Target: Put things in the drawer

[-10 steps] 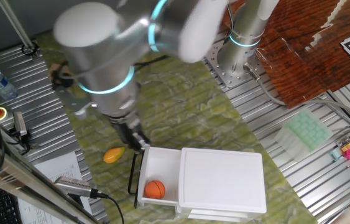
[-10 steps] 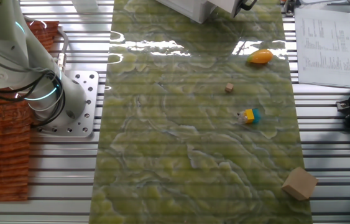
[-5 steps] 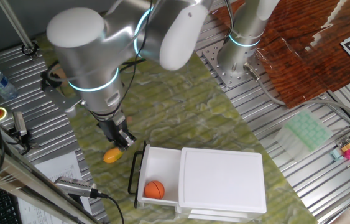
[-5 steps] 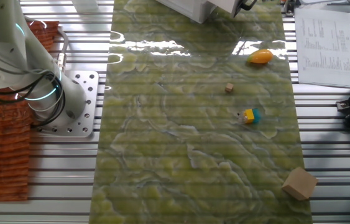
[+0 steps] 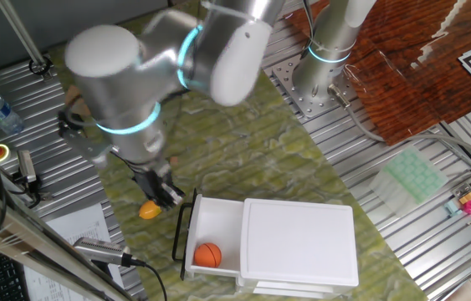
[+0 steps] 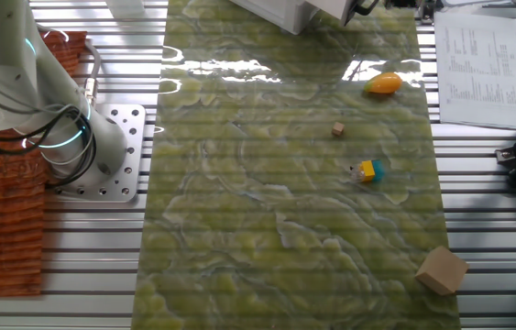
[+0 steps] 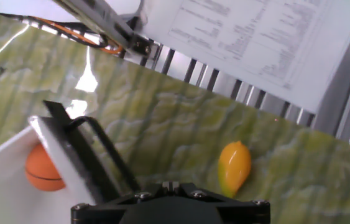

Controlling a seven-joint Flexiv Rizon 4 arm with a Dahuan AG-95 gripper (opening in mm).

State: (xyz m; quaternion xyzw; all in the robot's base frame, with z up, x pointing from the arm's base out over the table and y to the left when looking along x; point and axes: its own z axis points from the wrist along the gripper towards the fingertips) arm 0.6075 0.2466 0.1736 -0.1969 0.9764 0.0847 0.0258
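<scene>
1. Mango-shaped fruit (image 7: 234, 167) lying on green mat, at 9 o'clock of open drawer (image 5: 215, 222).
2. Likely light, smooth, rounded; best pinched across narrow middle.
3. Gripper (image 5: 161, 195) well above fruit and off to one side; finger spacing impossible to tell.
4. Basketball (image 5: 208, 254) already inside.

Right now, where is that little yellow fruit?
The yellow fruit lies on the green mat just left of the open drawer, well below the gripper and off to one side. In the other fixed view it sits near the printed sheet.
</scene>
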